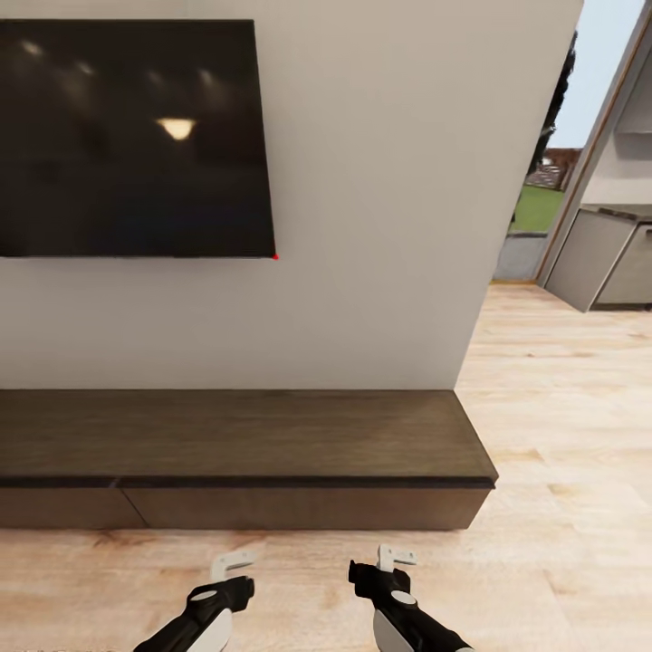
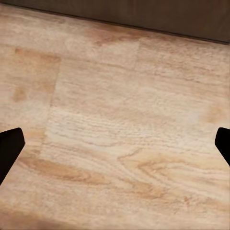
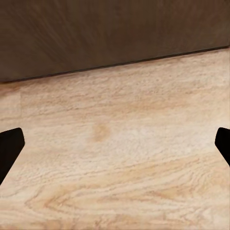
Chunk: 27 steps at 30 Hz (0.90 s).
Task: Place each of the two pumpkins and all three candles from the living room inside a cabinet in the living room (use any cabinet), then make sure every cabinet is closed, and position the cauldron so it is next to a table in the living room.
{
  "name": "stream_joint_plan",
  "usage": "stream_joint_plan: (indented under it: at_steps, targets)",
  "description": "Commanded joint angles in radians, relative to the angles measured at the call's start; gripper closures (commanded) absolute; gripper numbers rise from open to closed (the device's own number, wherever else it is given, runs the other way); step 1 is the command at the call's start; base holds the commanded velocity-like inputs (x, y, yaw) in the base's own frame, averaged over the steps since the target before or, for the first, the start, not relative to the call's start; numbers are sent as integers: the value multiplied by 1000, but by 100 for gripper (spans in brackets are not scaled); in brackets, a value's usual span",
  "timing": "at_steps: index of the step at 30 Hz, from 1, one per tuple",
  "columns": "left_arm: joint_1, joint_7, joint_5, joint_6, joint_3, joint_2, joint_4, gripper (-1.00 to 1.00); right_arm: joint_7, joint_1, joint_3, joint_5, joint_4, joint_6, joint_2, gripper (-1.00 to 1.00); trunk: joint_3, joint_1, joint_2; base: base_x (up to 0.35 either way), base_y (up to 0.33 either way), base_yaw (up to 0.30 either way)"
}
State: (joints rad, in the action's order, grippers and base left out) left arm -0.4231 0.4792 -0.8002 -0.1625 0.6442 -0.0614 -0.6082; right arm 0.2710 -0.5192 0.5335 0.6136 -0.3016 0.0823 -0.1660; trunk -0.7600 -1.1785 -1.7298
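The long low dark-brown cabinet (image 1: 235,444) stands against the white wall in front of me, its flat drawer fronts (image 1: 299,507) shut. My left gripper (image 1: 232,566) and right gripper (image 1: 396,557) hover low over the wood floor just short of the cabinet, both open with nothing between their fingers. In the left wrist view the black fingertips (image 2: 9,148) sit wide apart over bare floor, with the cabinet base (image 2: 158,17) beyond. In the right wrist view the fingertips (image 3: 9,148) are likewise spread, and the cabinet front (image 3: 110,33) is close ahead. The pumpkins, candles, cauldron and table are out of view.
A large dark TV screen (image 1: 131,136) hangs on the wall above the cabinet. The wall ends at the right, where light wood floor (image 1: 561,417) runs toward grey kitchen cabinets (image 1: 607,263) and an opening to the outdoors.
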Motion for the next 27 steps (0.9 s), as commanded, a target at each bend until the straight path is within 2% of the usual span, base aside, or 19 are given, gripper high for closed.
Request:
stream_joint_plan:
  at_steps: [1,13,27]
  targets:
    - [-1,9,-5,-3,8,-2,-2,-100,5,-1,8,11,0,5,0,-100,2,4,7,0,0,107]
    - [-1,9,-5,-3,9,-2,-2,-100,4,1,8,11,-1,5,-1,-100,40,50,91,0,0,144]
    - [-1,9,-5,-3,11,-1,-2,-100,4,1,8,11,-1,5,-1,-100,84,104,189,0,0,13]
